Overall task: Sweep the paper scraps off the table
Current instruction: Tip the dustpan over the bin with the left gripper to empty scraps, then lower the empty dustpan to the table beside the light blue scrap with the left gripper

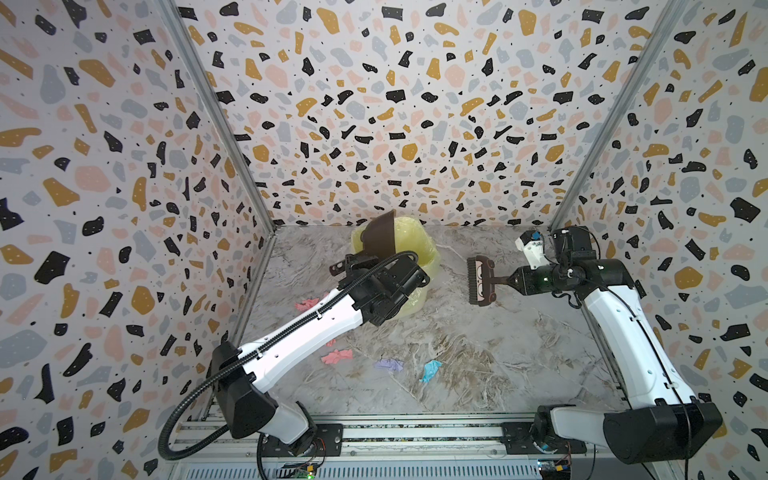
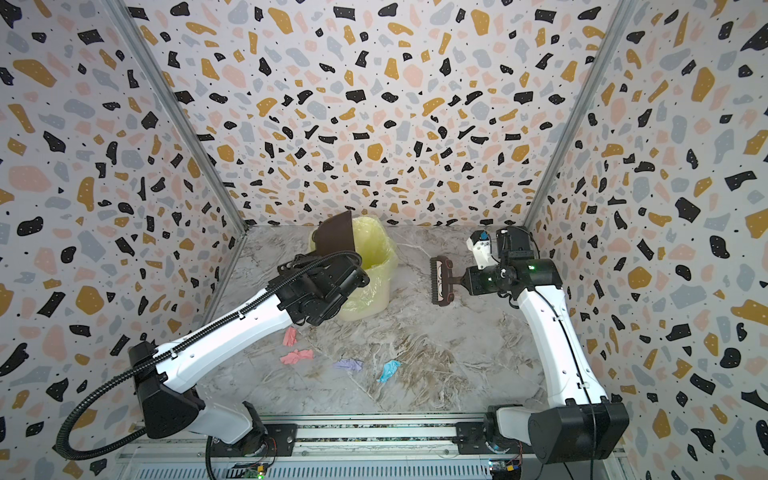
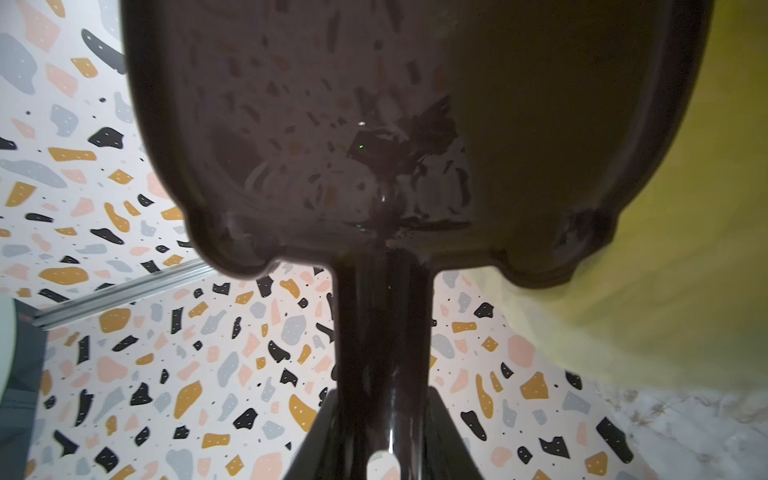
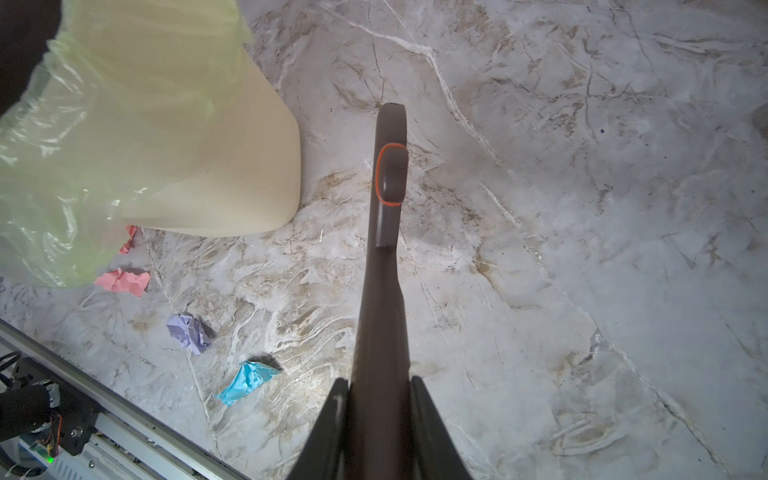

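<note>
Paper scraps (image 1: 336, 356) lie loose on the table (image 1: 498, 353), spread from 9 o'clock round to 6 o'clock of its middle in both top views. A pink bit (image 1: 306, 304) sits at the bin's foot. Another pink one, a lilac bit (image 1: 388, 365) and a blue scrap (image 1: 430, 370) lie near the front edge. The blue scrap is the long one, its axis running 1 to 7 o'clock with the narrow end toward 7. The front pink and the lilac lie roughly 3 to 9.

The left gripper (image 3: 382, 432) is closed on the handle of a dustpan (image 1: 380, 239), tipped over the bin (image 2: 370, 286) at 11 o'clock. The pan seems empty, though glare blurs it. The right gripper (image 4: 378, 411) is clamped on a brush (image 1: 480, 280) at 2 o'clock, bristles facing 9.

A brisk stroke toward 6 could flick these light bits off the front edge onto the rail. The pan's lip could snag the yellow liner (image 4: 104, 124) and tip the bin. The pink bit could get wedged under the liner.
</note>
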`<state>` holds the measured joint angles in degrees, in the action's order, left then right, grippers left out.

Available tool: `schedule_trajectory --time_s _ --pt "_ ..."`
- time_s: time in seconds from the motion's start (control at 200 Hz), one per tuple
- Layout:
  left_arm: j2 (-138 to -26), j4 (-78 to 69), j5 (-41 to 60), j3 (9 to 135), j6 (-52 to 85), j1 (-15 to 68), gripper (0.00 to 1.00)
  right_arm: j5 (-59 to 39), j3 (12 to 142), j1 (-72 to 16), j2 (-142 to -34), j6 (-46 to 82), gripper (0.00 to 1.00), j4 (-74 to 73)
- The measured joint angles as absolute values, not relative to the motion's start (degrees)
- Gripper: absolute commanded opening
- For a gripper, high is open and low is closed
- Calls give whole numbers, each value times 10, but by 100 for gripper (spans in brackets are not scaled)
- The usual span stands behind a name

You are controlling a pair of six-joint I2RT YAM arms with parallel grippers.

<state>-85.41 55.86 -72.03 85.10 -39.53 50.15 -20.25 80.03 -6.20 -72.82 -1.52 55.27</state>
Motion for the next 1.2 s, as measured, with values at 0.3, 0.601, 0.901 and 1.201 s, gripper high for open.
schedule_trajectory --time_s 0.3,0.601,0.901,1.201 --pt "-854 486 -758 852 -470 509 0 -204 794 -69 -728 -15 0 550" --pt "-853 508 -723 968 -392 531 0 -222 735 -68 -711 3 0 548" --pt "-805 607 -598 1049 -180 576 0 -315 668 -93 -616 65 0 548" --pt "-732 655 -489 992 -41 609 0 -343 598 -240 -545 179 0 508"
